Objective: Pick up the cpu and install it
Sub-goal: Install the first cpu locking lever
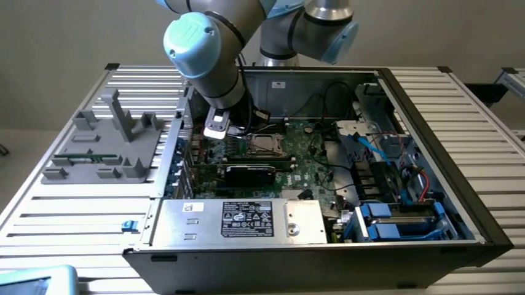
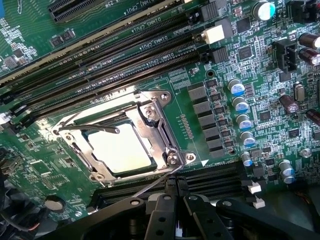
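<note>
The gripper (image 2: 176, 200) has its fingers (image 2: 161, 212) pressed together with nothing between them; no chip is carried. In the wrist view the closed tips hang over the motherboard (image 2: 240, 65), and the cpu (image 2: 120, 147) lies at about ten o'clock from them, near but apart. Its pale square metal top sits flat inside the socket frame (image 2: 150, 125), so it appears already seated. Being square, it has no long axis to speak of; its edges run skewed to the gripper's line, parallel to the memory slots (image 2: 130, 55) at twelve o'clock. The thin wire lever (image 2: 160, 180) of the socket slants between the fingertips and the frame, close to the tips; whether it touches them cannot be told. In the exterior view the arm (image 1: 217, 74) reaches down into the open computer case (image 1: 443, 153), with the grey fixture (image 1: 107, 144) well off at nine o'clock on the slatted table (image 1: 74, 209).
</note>
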{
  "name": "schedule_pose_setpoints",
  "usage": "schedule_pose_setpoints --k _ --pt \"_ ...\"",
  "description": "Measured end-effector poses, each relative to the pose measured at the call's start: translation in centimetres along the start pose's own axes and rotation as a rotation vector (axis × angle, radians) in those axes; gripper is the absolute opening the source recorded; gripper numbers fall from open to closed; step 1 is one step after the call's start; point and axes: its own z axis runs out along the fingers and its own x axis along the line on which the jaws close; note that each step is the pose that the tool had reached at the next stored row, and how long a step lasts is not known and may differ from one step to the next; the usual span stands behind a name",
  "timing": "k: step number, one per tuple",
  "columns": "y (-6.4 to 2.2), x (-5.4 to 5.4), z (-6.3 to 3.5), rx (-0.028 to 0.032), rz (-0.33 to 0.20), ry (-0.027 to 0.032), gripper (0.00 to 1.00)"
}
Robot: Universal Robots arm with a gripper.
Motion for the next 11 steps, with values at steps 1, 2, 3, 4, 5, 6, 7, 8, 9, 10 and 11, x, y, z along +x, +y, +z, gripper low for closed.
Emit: schedule_pose_setpoints --k 1,2,3,4,5,6,7,8,9,10,11 --pt "-0.02 -0.01 0.01 0.0001 0.001 0.0003 0.12" --pt "-0.02 -0.01 0.02 0.0002 0.001 0.0007 0.12" --pt "-0.04 -0.01 0.02 0.0001 0.002 0.001 0.12" --pt "-0.06 -0.03 0.04 0.0001 0.003 0.0015 0.12" --pt "-0.09 -0.04 0.05 0.0 0.003 0.0018 0.12" --pt "-0.09 -0.04 0.05 0.0 0.004 0.002 0.12" --pt "-0.09 -0.04 0.05 0.0 0.004 0.0023 0.12" --pt "-0.09 -0.04 0.05 -0.0001 0.005 0.0026 0.12" --pt "-0.09 -0.04 0.05 -0.0002 0.006 0.003 0.12" --pt "-0.09 -0.04 0.05 -0.0003 0.006 0.0033 0.12" --pt "-0.09 -0.04 0.05 -0.0004 0.007 0.0036 0.12"
